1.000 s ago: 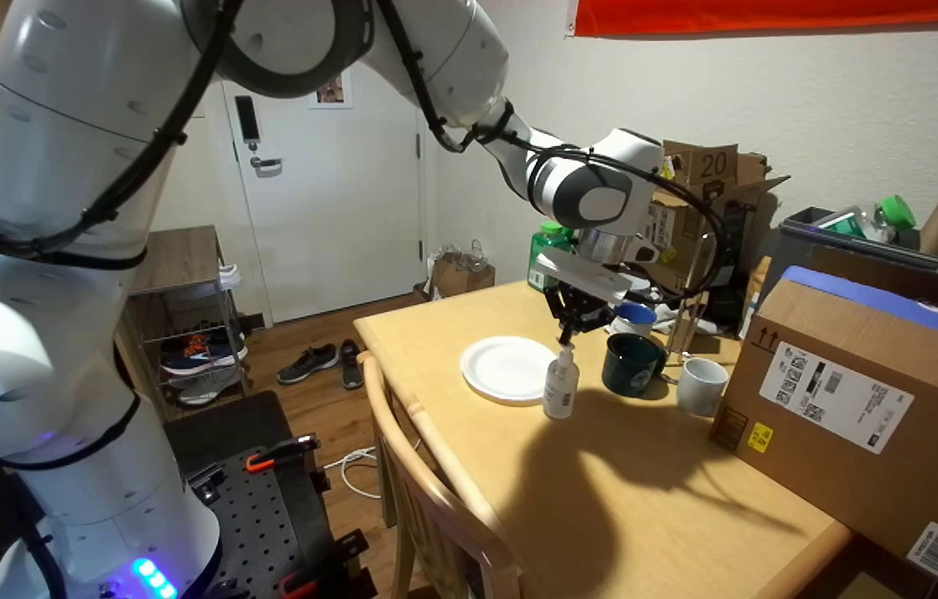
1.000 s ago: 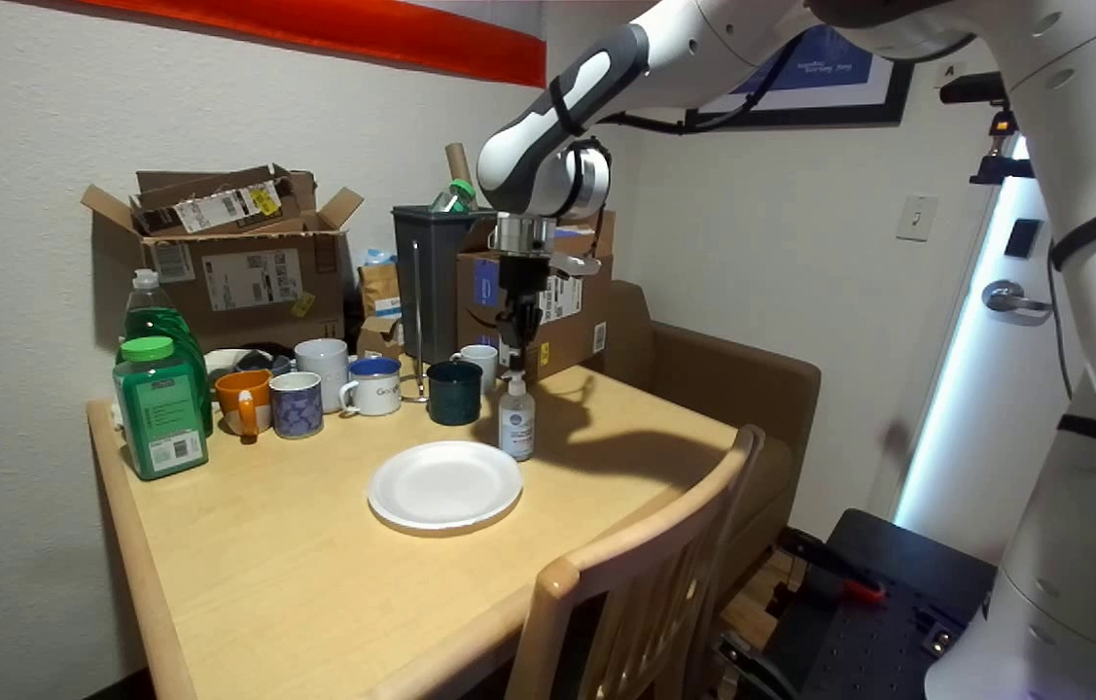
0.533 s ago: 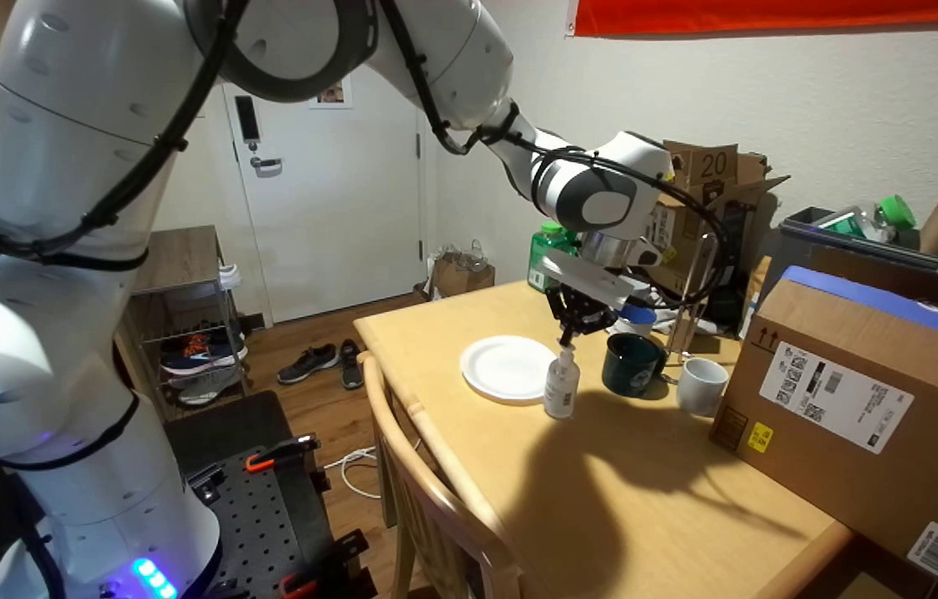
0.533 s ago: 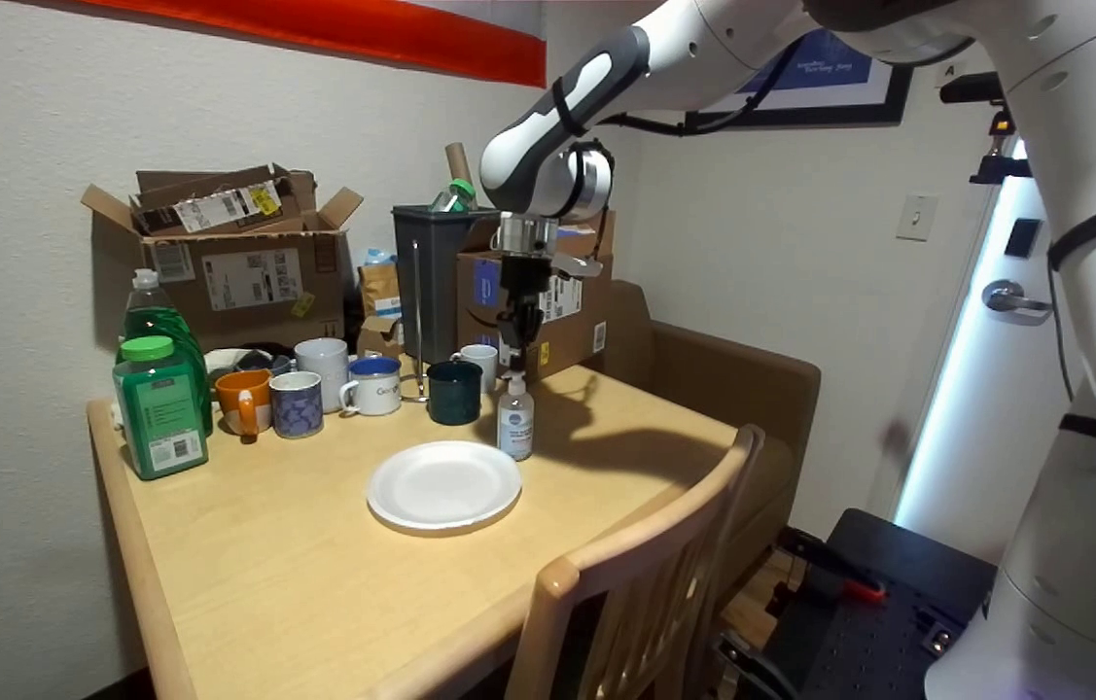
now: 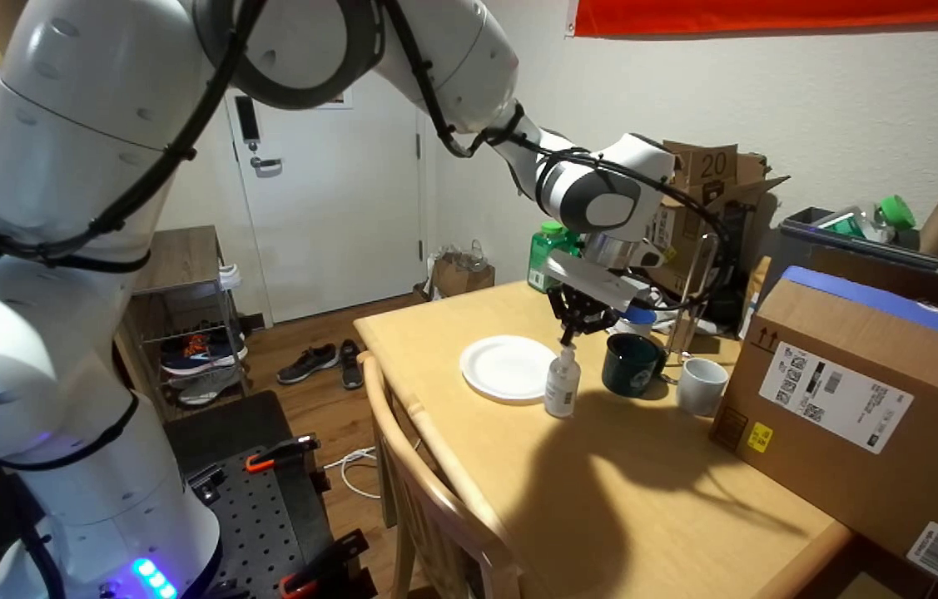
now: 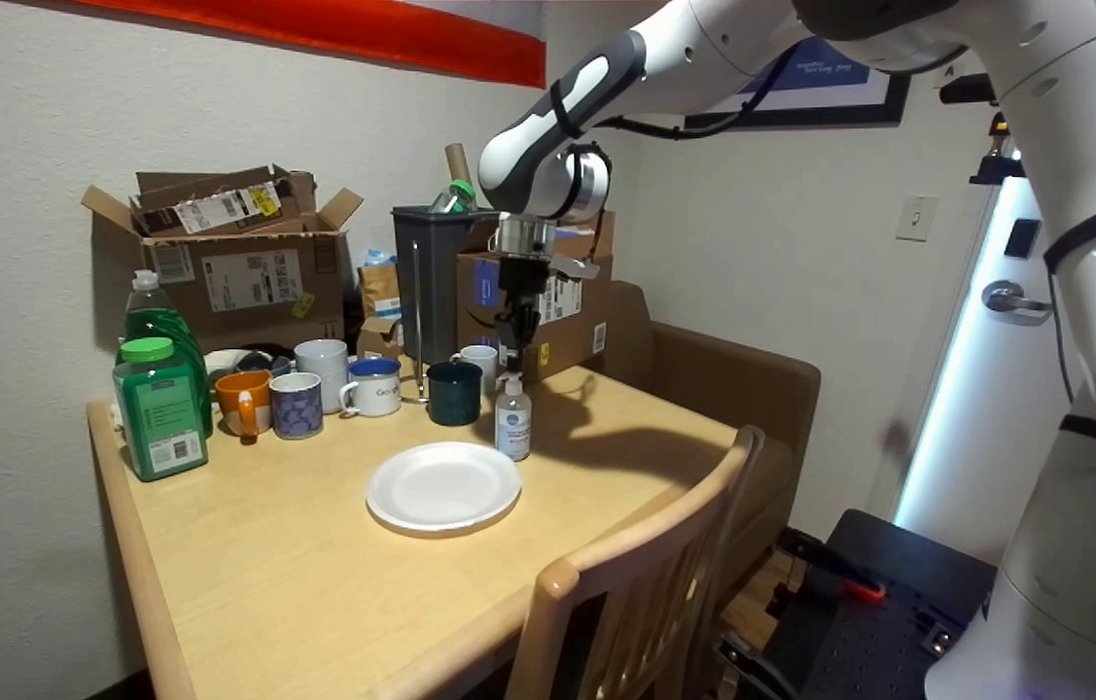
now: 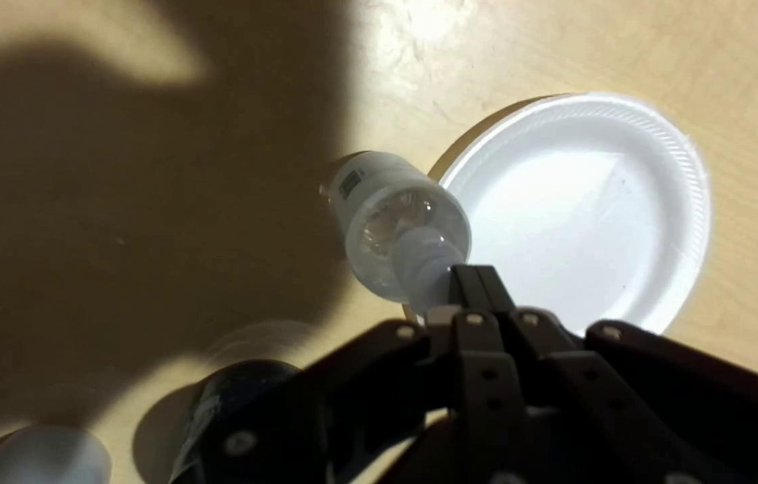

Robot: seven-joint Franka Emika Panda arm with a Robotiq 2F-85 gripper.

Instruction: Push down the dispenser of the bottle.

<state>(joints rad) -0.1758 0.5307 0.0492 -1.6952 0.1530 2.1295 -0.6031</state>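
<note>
Well in from every edge of the pale wooden table (image 6: 275, 574), the small clear plastic bottle with a white label (image 5: 561, 391) stands upright, topped by a whitish pump dispenser (image 7: 422, 262). Above it the black two-fingered gripper (image 7: 475, 274) points down at the end of a white robot arm (image 5: 464, 75). Its fingers lie flush together and have hold of nothing; their tips are right at the top of the dispenser, and whether they bear down on it I cannot tell.

Beside the bottle lies a round white plate (image 6: 443, 484); I cannot tell whether the two touch. Between the bottle and the wall-side edge stands a dark green mug (image 6: 455, 396), with a plain white mug (image 5: 702, 388) near it and a large brown cardboard box (image 5: 851, 478) past that, by the corner. The other way along the same edge stand a white mug with a blue inside (image 6: 375, 394), a purple patterned mug (image 6: 297, 408) and an orange mug (image 6: 238, 402). Near the corner at that end is a green jar with a light green lid (image 6: 160, 418). A pale slatted wooden chair (image 6: 650, 523) stands at the edge opposite the wall, and a dark shadow (image 5: 564, 507) lies just beside the bottle.
</note>
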